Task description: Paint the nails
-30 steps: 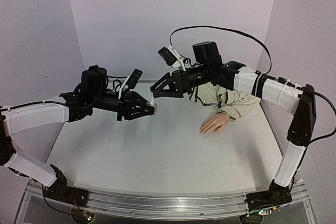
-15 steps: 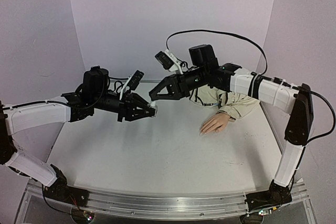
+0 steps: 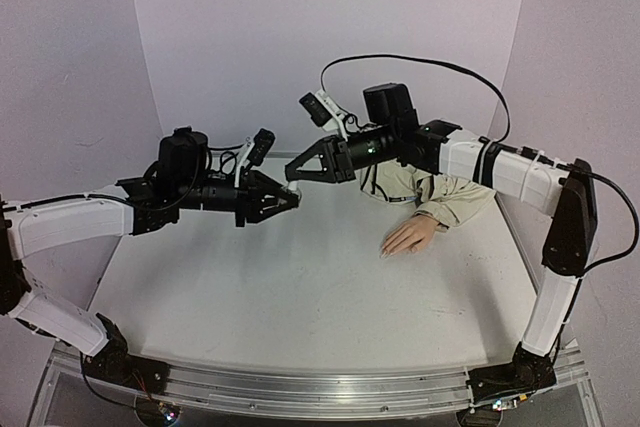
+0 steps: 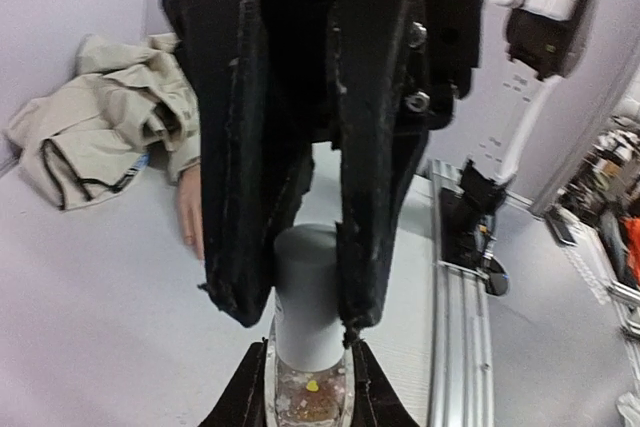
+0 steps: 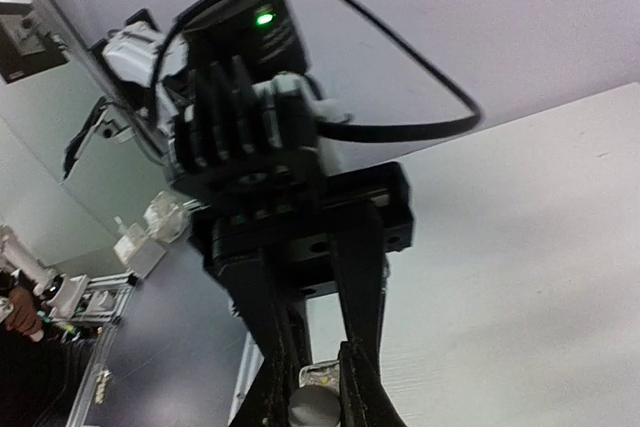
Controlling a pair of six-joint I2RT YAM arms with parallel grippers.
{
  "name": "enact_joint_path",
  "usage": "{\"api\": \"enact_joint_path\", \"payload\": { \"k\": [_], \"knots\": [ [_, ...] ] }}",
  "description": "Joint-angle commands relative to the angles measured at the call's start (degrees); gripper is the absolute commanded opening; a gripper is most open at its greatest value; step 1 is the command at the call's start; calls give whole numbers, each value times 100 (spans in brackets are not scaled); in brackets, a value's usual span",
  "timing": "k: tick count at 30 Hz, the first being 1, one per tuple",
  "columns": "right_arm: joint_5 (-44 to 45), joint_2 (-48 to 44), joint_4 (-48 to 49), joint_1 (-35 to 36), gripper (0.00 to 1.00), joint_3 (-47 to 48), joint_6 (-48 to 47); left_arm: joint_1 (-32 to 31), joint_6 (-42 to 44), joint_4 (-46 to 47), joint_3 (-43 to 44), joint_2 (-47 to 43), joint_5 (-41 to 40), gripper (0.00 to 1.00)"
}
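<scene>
Steadiness is the aim: the left pincer (image 3: 288, 198) clamps the small clear-whitish glass bottle (image 4: 305, 402) aloft so the right pincer (image 3: 293, 175), pinched tight on the bottle's grey round cap (image 4: 305, 297), can likely twist it off. Well right of the bottle, the nails (image 3: 385, 250) of the pale pinkish mannequin hand (image 3: 410, 236) lie on the white table (image 3: 300, 287), awaiting polish.
</scene>
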Motion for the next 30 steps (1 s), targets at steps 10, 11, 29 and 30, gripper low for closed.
{"api": "enact_joint_path", "payload": {
  "k": [10, 11, 29, 30],
  "knots": [
    [7580, 20, -406, 1590, 0, 447, 2415, 128, 248, 518, 1273, 1078, -5770, 0],
    [7794, 83, -516, 1657, 0, 604, 2395, 128, 161, 538, 1318, 1144, -5681, 0],
    [1005, -562, 268, 270, 87, -267, 173, 150, 290, 353, -133, -286, 162, 0],
    [790, -542, 259, 264, 90, -288, 87, 161, 273, 353, -111, -312, 385, 0]
  ]
}}
